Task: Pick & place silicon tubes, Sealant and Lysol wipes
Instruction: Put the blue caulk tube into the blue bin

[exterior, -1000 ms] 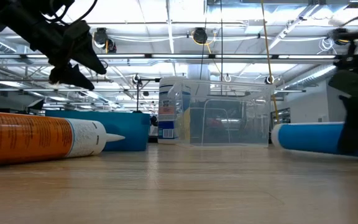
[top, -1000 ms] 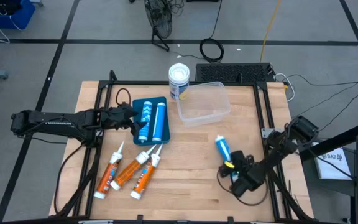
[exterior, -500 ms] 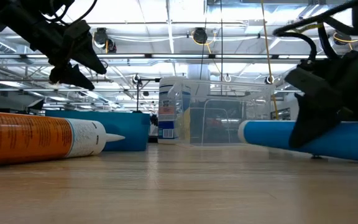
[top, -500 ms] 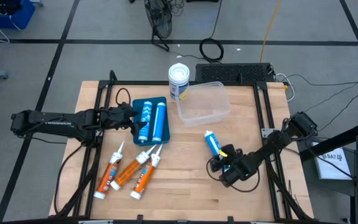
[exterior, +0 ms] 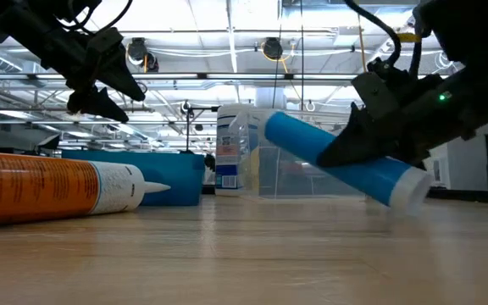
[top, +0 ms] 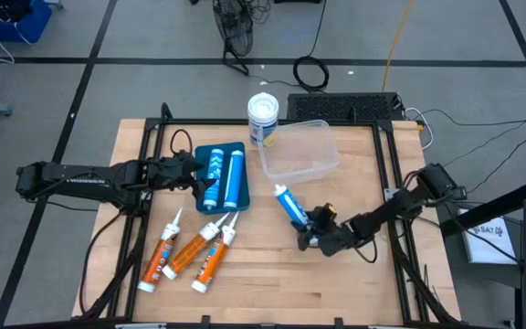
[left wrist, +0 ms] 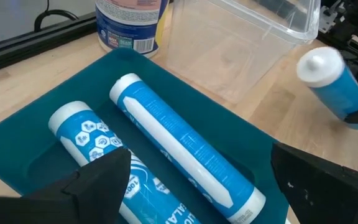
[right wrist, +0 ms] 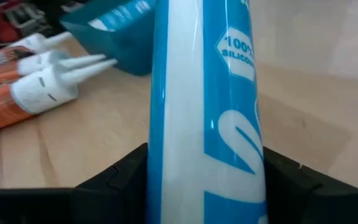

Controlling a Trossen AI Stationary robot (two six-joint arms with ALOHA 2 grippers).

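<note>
My right gripper (top: 315, 234) is shut on a blue-and-white silicone tube (top: 290, 206) at the table's middle right. A teal tray (top: 238, 194) at the left centre holds two more blue tubes (top: 225, 176) lying side by side. My left gripper (top: 190, 170) hovers open and empty over the tray's left edge; the tubes show in its wrist view (left wrist: 179, 143). Three orange sealant tubes (top: 190, 253) lie on the wood near the front left. The Lysol wipes canister (top: 263, 118) stands upright at the far edge, beside a clear plastic tub (top: 299, 151). My right gripper pinches the blue tube between its two fingers (right wrist: 114, 180), one on each side of the barrel (right wrist: 204, 143), on the tube's nearer half. The fingers come in from the table's right, and the tube reaches forward past them. The tube is tilted, with its far end (exterior: 274, 125) raised and its white near end (exterior: 412, 191) low.
The clear tub (exterior: 312, 161) stands just behind the held tube. Bare wood lies between the tray and the held tube and along the table's near right. A black frame rail (top: 395, 174) runs along the right edge, and cables lie on the floor beyond the table.
My right gripper has carried the blue tube toward the table's left and far side, toward the tray. The tube lay level and low a second ago; now it is tipped, with its far end raised.
</note>
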